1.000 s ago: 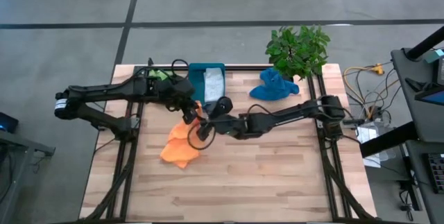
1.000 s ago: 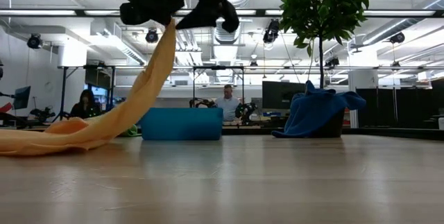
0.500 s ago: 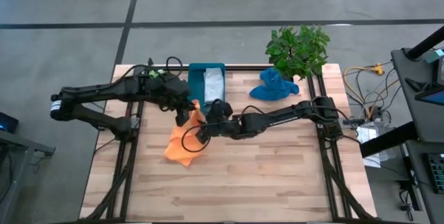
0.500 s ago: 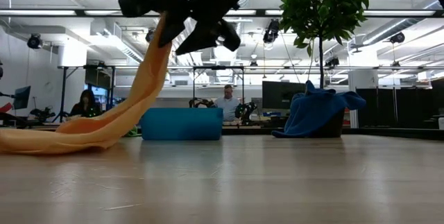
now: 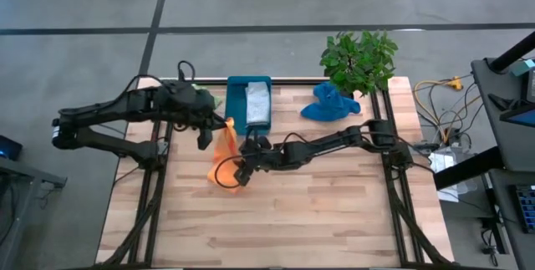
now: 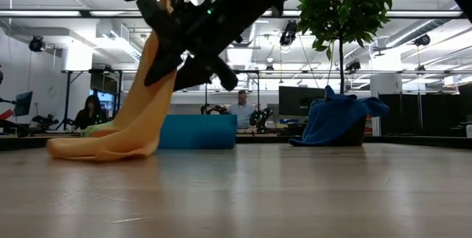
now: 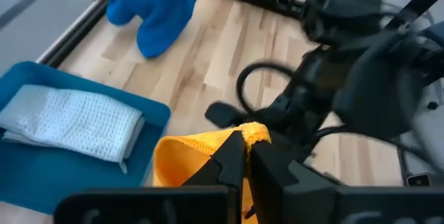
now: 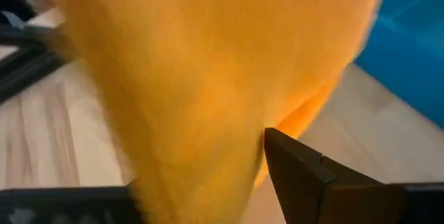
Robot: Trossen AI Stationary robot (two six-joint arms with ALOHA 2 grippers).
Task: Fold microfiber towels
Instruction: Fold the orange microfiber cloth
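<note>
Left gripper [image 5: 224, 125], just left of the teal tray [image 5: 236, 103], is pinching the top corner of the orange towel [image 5: 224, 149] — fingers pressed together on the cloth in its wrist view. Since a second ago this arm has drawn back toward the table's left edge, and the towel, then already held up at one end, now hangs in a narrow drape with only its lower end bunched on the table [image 5: 334, 211].

Right gripper [image 5: 240, 172], below the tray, has come down to the towel's lower edge; cloth fills its wrist view, but I cannot tell how its fingers stand.

Grey towel [image 5: 257, 101] lies folded in the tray; blue towel [image 5: 328, 103] sits heaped right of it.

Judgement: the orange towel is lifted by one corner for spreading — no fold yet made.
</note>
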